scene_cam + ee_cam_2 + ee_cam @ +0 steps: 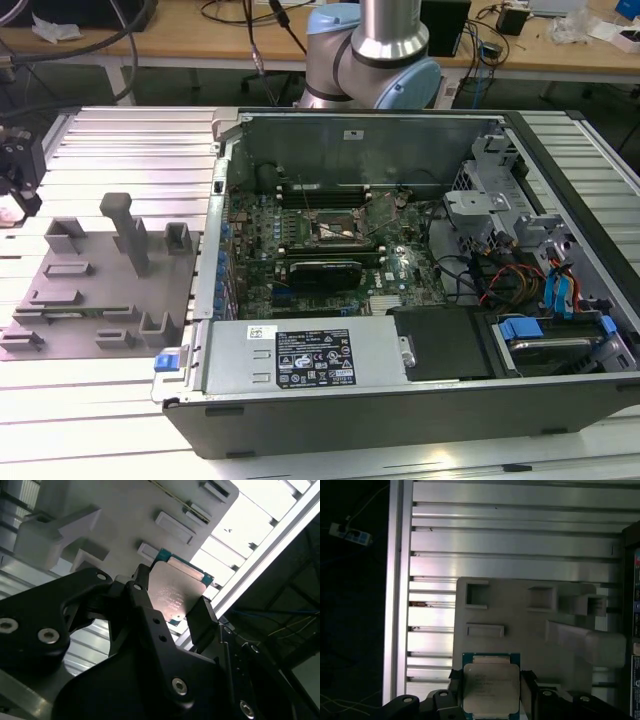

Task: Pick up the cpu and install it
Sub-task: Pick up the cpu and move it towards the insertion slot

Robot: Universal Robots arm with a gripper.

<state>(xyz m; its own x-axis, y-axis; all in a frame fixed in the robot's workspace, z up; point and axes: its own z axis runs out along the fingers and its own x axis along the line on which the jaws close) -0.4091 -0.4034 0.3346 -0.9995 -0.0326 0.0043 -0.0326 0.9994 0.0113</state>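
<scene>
Your gripper (174,600) clamps the cpu (180,582), seemingly clear of the tray (125,510): pick-up done. The socket (335,232), 3 o'clock from it, wants square seating.

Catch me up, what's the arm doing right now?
The gripper is shut on the cpu, pinching it by two opposite edges with its silvery top facing the wrist cameras. The grey tray lies behind it in both wrist views. The gripper sits at the exterior view's left, well away from the open computer case at the exterior view's right. So the cpu is picked up but not yet in the socket.
</scene>
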